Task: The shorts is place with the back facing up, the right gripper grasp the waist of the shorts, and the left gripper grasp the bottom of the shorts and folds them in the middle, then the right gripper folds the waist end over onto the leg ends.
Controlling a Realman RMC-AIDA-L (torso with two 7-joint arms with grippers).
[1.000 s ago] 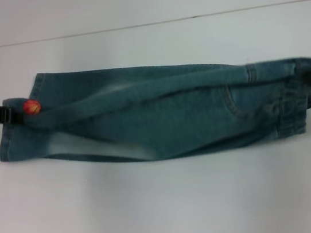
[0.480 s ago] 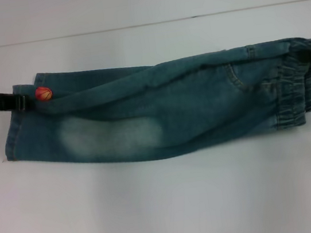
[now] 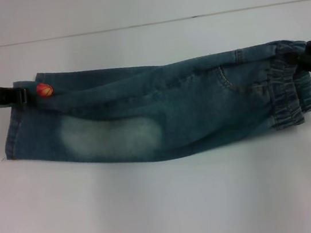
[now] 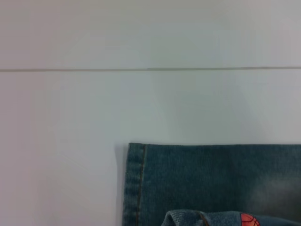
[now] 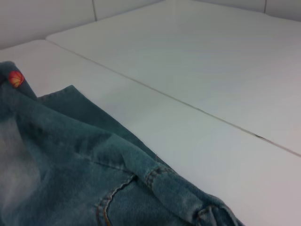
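**A:** On the white counter [image 3: 168, 207], where did the shorts [image 3: 161, 113] lie?

**B:** Folded lengthwise into a long band. My left end effector [image 3: 18, 96] was clenched on the leg ends [image 3: 15, 127] beside a small orange print [image 3: 44, 90]. My right end effector [image 3: 301, 61] gripped the waist of the shorts [image 3: 288, 95] at the far side.

The shorts [image 3: 161, 113] are faded blue denim with one pale bleached patch [image 3: 112, 137] and tan stitching along the hem [image 4: 136, 183]. An orange-red basketball print [image 3: 44, 90] sits just beside the black left hand [image 3: 20, 96]. The puckered waistband [image 3: 288, 95] beside the black right hand [image 3: 301, 60] is darker blue. The worktop [image 3: 168, 207] is plain white.
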